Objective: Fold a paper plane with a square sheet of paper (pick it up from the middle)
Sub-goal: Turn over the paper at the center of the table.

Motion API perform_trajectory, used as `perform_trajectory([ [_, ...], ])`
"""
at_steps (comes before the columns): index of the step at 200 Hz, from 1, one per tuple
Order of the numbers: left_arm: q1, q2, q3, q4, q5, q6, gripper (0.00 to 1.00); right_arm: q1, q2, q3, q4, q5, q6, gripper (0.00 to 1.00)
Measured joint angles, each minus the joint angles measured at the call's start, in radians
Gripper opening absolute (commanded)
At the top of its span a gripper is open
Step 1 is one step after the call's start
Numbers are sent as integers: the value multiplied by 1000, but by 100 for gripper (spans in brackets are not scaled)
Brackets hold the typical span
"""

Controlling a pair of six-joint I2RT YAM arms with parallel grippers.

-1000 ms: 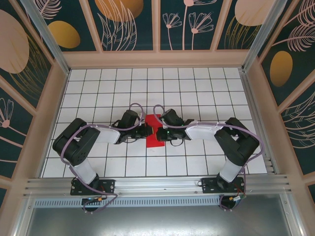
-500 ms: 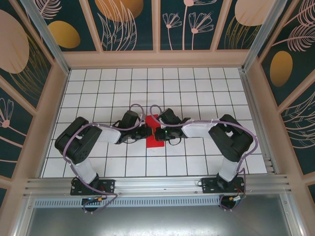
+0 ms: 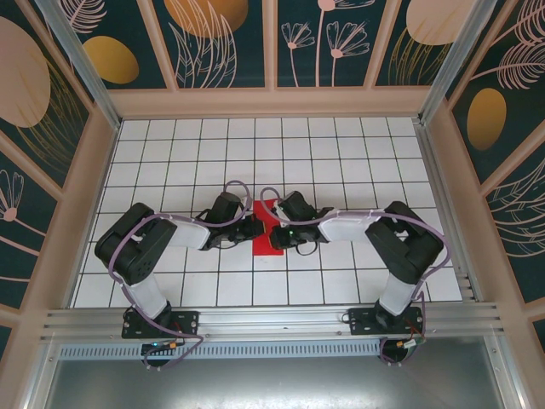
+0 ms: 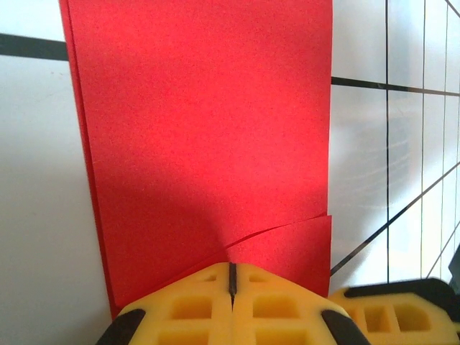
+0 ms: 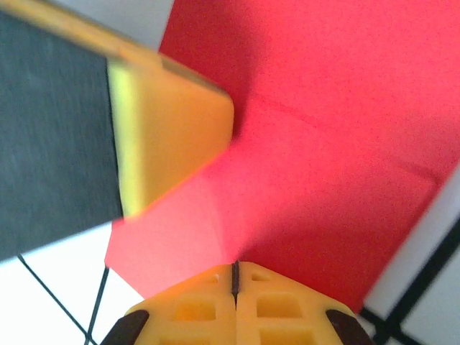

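The red paper (image 3: 271,247) lies flat in the middle of the top view, on the white table (image 3: 341,153). It is folded into a tall strip. The left gripper (image 3: 255,227) and the right gripper (image 3: 278,232) meet over it, one from each side. Both have their yellow fingers (image 4: 194,309) squeezed tight together with nothing pinched between them. Their tips are pressing down on the paper.

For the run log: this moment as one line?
stage: mid-fold | red paper: folded strip, flat on table | left claw: shut, tips at paper | right claw: shut, tips at paper
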Motion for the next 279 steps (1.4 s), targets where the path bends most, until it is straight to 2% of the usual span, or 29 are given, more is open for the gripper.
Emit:
perform_trajectory([
  [84, -2, -1, -14, 31, -7, -16, 0, -5, -118, -122, -27, -19, -23, 0],
  [107, -2, -2, -18, 40, -6, -22, 5, -25, -142, -124, -75, -18, -15, 0],
  [124, -2, -5, -18, 40, -6, -26, 11, -51, -175, -124, -86, -18, 11, 1],
  [154, -3, -24, -5, 14, -4, -39, 26, -115, -234, -120, -39, -20, 81, 20],
  [201, -2, -153, 11, -66, -42, -61, 49, -189, -232, -117, 113, -59, 180, 35],
  [259, -2, -305, -41, -86, -157, -125, 79, -194, -105, -80, 194, -120, 185, 37],
  [279, -2, -340, -84, -89, -182, -148, 92, -194, -74, -72, 195, -131, 179, 30],
])
